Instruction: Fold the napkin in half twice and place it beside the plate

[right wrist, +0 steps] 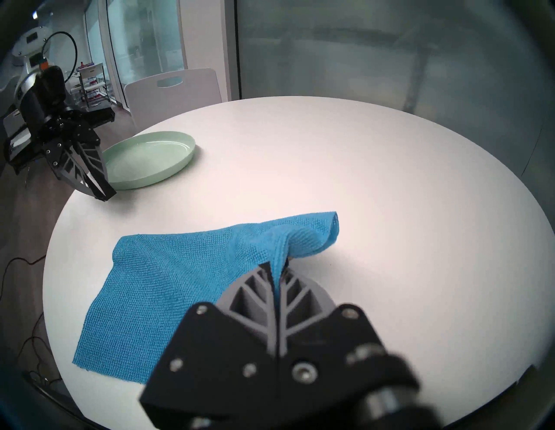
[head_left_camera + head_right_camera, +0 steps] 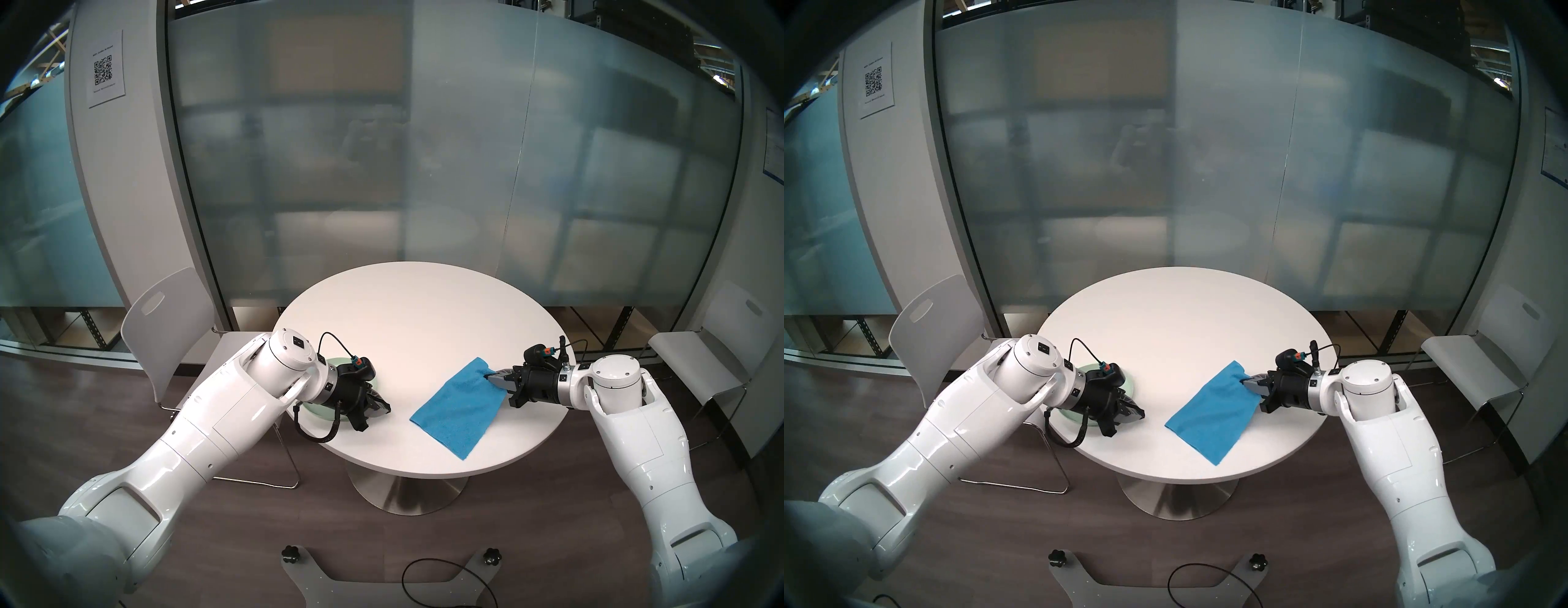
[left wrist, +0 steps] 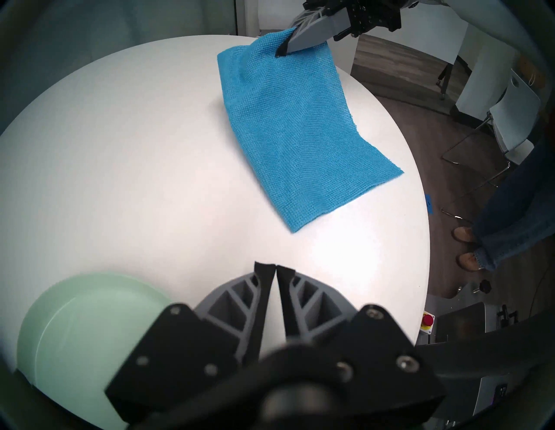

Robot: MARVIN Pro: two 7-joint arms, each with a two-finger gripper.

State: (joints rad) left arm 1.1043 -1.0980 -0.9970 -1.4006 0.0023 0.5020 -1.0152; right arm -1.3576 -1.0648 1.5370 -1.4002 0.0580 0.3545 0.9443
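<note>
My right pincer (image 1: 277,267) pinches only the napkin's (image 2: 456,407) far edge, left pincer (image 3: 275,267) closed empty, so the cloth could slip or bunch.

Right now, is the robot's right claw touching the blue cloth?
Touching. In the right wrist view, the right gripper is shut on the napkin, blue fabric pinched between its fingers and lifted at that edge. The left wrist view shows the same pinch.

Even indoor light from overhead, soft glare patches on the white table (image 2: 415,305), faint shadows under the napkin (image 2: 456,407). Heavy fisheye bending and dark vignette at all edges. Head views sharp; wrist views blur on near gripper bodies, frosted glass wall (image 2: 382,148) hazy
</note>
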